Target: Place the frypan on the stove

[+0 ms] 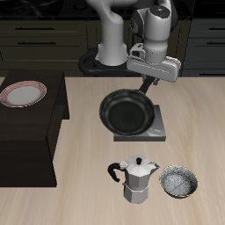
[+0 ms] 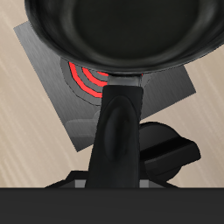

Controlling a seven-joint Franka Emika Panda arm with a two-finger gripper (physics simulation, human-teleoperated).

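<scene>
The black round frypan (image 1: pixel 128 112) sits just right of frame center over the grey square stove (image 1: pixel 156 130), covering most of it; its long handle runs up-right. A bit of red coil shows beneath the pan's rim

Arm (image 1: pixel 112 35): you see glossy white, rounded links with dark joint seams.
Base (image 1: pixel 97 63): a round black disc.
Gripper (image 1: pixel 146 82): your grey-white boxy hand, with black fingers.
</scene>
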